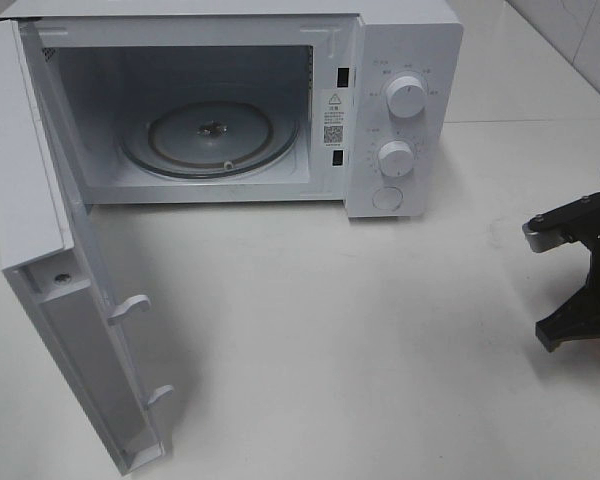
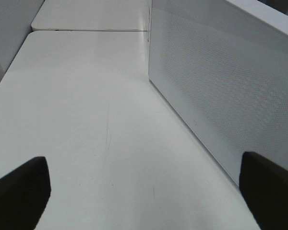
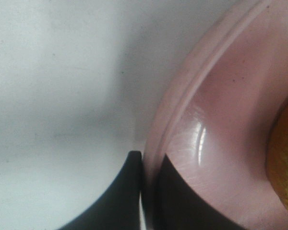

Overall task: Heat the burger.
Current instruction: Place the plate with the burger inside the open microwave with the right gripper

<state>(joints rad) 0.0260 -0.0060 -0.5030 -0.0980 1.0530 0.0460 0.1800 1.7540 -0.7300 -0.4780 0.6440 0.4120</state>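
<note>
Open white microwave (image 1: 400,60) on a smooth white worktop (image 1: 330,330); the burger (image 3: 285,158) is outside it, on a pink plate (image 3: 182,86).
The right fingers (image 3: 120,196) pinch tight on the glossy plate's ridged rim, with the golden-brown bun just inside. The left fingers (image 2: 19,191) are spread wide, gripping nothing, beside the microwave's dotted white panel. Round glass turntable (image 1: 210,140), two round knobs (image 1: 406,97); the label (image 1: 334,115) print is too small to read.

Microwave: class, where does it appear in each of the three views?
Exterior high: microwave, top centre, door open.
Left wrist: its dotted white panel, filling one side.
Right wrist: not in it.
Shared landmark: white table.
</note>
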